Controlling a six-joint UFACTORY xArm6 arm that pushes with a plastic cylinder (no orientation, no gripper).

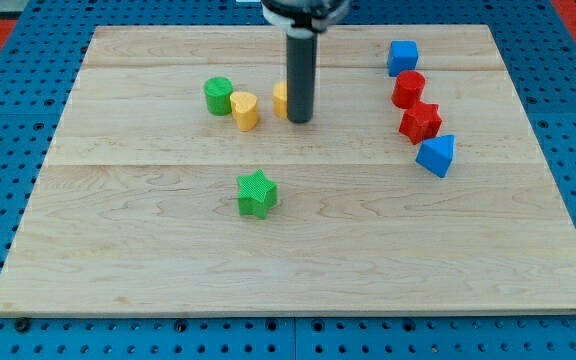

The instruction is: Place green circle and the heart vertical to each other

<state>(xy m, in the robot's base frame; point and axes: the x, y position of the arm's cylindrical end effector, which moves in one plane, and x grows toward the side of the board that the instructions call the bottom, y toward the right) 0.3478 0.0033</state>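
Beside yellow heart [245, 110], green circle [218, 96], my tip [299, 120] near

The picture is brightly and evenly lit. Small soft shadows are seen under the blocks. Everything is seen a little blurry.

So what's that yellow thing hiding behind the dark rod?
A yellow block peeks out at the view's left of the rod, just by my tip. The rod covers most of it, so its shape cannot be told.
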